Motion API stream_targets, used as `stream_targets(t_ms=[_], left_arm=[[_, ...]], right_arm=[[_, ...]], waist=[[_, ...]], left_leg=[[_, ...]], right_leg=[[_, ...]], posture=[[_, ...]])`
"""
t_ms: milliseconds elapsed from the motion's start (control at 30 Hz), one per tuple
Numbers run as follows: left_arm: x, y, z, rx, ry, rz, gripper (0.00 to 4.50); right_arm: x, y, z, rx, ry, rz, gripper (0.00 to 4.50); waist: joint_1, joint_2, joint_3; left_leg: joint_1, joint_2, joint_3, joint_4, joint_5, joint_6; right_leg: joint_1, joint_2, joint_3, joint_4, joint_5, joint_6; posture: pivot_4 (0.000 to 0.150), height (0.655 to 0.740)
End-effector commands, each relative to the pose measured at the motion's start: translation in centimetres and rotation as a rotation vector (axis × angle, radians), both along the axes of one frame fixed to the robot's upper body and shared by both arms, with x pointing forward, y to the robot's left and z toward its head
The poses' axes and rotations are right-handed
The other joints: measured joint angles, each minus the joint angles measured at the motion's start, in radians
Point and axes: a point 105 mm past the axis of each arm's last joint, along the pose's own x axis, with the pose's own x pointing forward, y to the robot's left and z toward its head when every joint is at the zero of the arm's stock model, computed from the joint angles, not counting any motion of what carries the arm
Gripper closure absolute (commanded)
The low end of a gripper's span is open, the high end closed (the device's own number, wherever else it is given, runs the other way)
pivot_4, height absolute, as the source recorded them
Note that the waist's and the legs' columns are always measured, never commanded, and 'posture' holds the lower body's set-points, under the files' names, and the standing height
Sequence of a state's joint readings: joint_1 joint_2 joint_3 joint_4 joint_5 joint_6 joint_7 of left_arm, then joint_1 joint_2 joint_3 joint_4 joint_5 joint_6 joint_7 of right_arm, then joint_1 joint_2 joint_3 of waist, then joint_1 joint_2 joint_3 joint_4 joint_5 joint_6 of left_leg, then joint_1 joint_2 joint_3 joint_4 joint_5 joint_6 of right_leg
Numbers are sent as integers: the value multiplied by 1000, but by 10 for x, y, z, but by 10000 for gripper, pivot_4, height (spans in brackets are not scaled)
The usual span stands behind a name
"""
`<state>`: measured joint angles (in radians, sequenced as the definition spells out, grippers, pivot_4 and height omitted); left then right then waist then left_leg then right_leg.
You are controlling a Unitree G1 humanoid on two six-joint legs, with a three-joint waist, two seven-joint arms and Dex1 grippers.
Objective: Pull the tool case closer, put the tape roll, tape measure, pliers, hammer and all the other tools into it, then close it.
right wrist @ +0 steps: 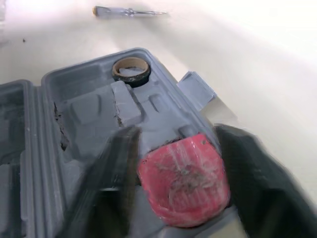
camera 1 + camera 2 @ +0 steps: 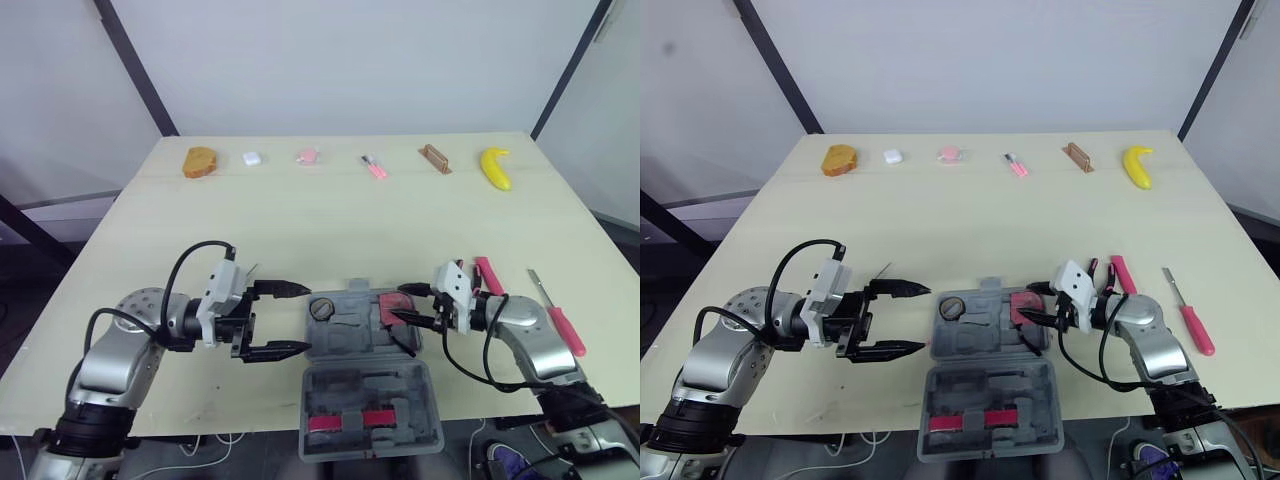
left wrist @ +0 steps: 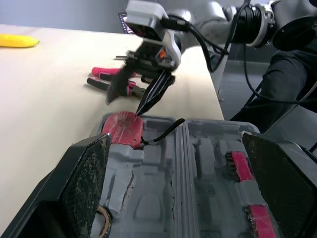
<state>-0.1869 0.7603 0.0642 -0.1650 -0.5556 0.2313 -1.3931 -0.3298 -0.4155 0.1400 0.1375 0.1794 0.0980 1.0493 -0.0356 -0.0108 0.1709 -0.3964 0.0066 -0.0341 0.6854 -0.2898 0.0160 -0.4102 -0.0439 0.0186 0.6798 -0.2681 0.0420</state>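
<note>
The right tool (image 2: 401, 304), open above the tape measure (image 1: 181, 181) at the tool case's (image 2: 345, 338) 2 o'clock corner, should lift straight up.

A pale wooden table (image 2: 330, 215) stands before white walls (image 2: 350, 60).

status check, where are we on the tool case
Left end effector open, beside tool case. Right end effector open over tape measure, inside with tape roll. Pliers, screwdriver on table.
</note>
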Motion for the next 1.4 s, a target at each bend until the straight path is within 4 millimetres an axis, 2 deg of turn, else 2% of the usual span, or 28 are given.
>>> stream_targets(t_ms=[33,67,300,433,467,600,633,667,867,933,1000,1233,1400], left_arm=[[-2,-1,5,-3,-13,-17,0],[-2,0,5,-2,-13,-17,0],[-2,0,6,3,-14,-15,0],[-2,0,6,3,-17,-14,0],[-2,0,6,3,-17,-13,0],[-2,1,6,5,-16,-10,0],[-2,1,5,5,-16,-10,0],[-2,1,5,6,-15,-10,0],[-2,1,5,10,-16,-14,0],[-2,1,5,13,-16,-15,0],[-1,1,5,14,-16,-15,0],[-1,2,6,13,-17,-15,0],[-1,1,8,3,-24,-19,0]], right_arm=[[5,0,11,63,-81,7,38115],[7,0,9,55,-87,-5,43712],[13,-3,-6,29,-105,-3,43712],[14,-4,-6,61,-55,14,43712],[14,-4,-6,61,-52,19,38467],[15,-4,-4,57,-73,12,23472],[14,-3,-4,64,-68,14,18167],[14,-3,-4,66,-67,15,15233],[15,-2,-5,76,-63,18,15233],[15,-2,-6,78,-63,18,19062],[16,-2,-5,72,-75,11,26814],[18,-1,-9,62,-85,2,26814],[18,-4,-31,65,-26,-25,26814]], waist=[[-1,0,0],[-1,0,0],[-1,0,0],[-1,0,0],[-1,0,0],[-1,0,0],[-1,0,0],[-1,0,0],[-1,0,0],[-1,0,0],[-1,0,0],[-1,0,0],[-1,0,0]], left_leg=[[0,0,0,0,0,0],[0,0,0,0,0,0],[0,0,0,0,0,0],[0,0,0,0,0,0],[0,0,0,0,0,0],[0,0,0,0,0,0],[0,0,0,0,0,0],[0,0,0,0,0,0],[0,0,0,0,0,0],[0,0,0,0,0,0],[0,0,0,0,0,0],[0,0,0,0,0,0],[0,0,0,0,0,0]], right_leg=[[0,0,0,0,0,0],[0,0,0,0,0,0],[0,0,0,0,0,0],[0,0,0,0,0,0],[0,0,0,0,0,0],[0,0,0,0,0,0],[0,0,0,0,0,0],[0,0,0,0,0,0],[0,0,0,0,0,0],[0,0,0,0,0,0],[0,0,0,0,0,0],[0,0,0,0,0,0],[0,0,0,0,0,0]], posture=[[1500,7400],[1500,7400],[1500,7400],[1500,7400],[1500,7400],[1500,7400],[1500,7400],[1500,7400],[1500,7400],[1500,7400],[1500,7400],[1500,7400],[1500,7400]])
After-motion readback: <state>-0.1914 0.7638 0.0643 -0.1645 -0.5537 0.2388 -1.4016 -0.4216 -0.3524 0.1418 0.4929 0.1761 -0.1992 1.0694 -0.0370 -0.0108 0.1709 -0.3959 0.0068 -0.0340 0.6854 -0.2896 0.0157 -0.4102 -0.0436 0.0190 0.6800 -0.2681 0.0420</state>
